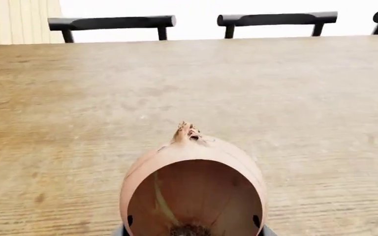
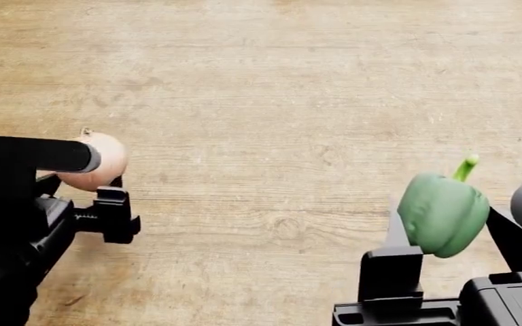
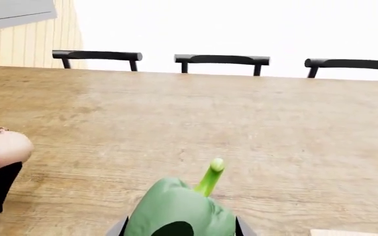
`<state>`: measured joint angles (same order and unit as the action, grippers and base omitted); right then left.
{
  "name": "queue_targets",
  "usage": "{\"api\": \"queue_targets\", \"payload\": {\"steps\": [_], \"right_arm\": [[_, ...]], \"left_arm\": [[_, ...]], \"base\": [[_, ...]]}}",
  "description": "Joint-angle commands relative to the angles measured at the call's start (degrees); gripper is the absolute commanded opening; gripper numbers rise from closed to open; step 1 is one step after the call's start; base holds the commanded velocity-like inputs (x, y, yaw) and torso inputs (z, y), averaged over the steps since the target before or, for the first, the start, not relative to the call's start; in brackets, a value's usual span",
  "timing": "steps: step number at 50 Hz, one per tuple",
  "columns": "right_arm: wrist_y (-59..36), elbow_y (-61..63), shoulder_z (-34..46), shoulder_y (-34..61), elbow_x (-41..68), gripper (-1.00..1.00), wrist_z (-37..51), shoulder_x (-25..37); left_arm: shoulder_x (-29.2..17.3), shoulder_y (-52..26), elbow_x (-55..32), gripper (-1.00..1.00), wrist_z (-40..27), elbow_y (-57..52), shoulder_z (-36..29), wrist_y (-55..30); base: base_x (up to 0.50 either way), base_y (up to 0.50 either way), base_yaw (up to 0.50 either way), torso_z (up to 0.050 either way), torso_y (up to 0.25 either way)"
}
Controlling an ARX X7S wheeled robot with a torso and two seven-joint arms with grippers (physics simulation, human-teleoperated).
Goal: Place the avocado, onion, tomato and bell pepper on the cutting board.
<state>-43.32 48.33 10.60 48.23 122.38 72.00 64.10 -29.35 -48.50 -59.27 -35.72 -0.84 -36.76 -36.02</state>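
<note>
The left gripper (image 2: 93,178) pinches the onion (image 2: 98,160); the right gripper (image 2: 442,227) pinches the pepper (image 2: 442,214). A board corner (image 3: 353,232) shows at the pepper's 4 o'clock in the right wrist view, so the right arm seems nearer.

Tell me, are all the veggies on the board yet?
Not yet. Nothing shows as placed. The left gripper holds the onion and the right gripper holds the bell pepper, both above the wooden table. The avocado and tomato are out of view; only a pale corner, maybe the cutting board, shows.

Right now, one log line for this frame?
left gripper: holds onion | right gripper: holds bell pepper | both above table | cutting board: barely visible
</note>
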Motion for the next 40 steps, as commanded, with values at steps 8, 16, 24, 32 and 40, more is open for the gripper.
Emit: {"api": "queue_targets", "payload": {"steps": [8,16,24,32,40], "right_arm": [[-1.70,-1.86,-0.82,-1.98,-8.93,-1.00,-4.85,-4.06],[-2.99,-4.06,0.41,-3.27,-15.23,-1.00,-7.99,-7.14],[-2.18,-3.89,-0.61,-5.97,-17.88,-1.00,-10.10,-7.70],[-1.58,-2.56,-0.52,-6.45,-16.76,-1.00,-8.66,-7.68],[-1.22,-1.49,-0.51,-5.69,-14.83,-1.00,-7.44,-7.13]], "left_arm": [[-19.39,2.54,-30.88,-1.00,-25.99,-45.50,12.08,-5.37],[-22.84,9.87,-30.42,-1.00,-27.81,-49.70,15.11,-1.24],[-22.76,13.87,-27.71,-1.00,-27.14,-50.49,15.84,0.69],[-23.90,15.66,-27.80,-1.00,-27.05,-51.51,16.76,1.82],[-24.73,15.81,-29.01,-1.00,-27.94,-52.26,17.18,2.15]], "base": [[0.00,0.00,0.00,0.000,0.000],[0.00,0.00,0.00,0.000,0.000],[0.00,0.00,0.00,0.000,0.000],[-0.04,0.00,0.00,0.000,0.000],[-0.50,0.00,0.00,0.000,0.001]]}}
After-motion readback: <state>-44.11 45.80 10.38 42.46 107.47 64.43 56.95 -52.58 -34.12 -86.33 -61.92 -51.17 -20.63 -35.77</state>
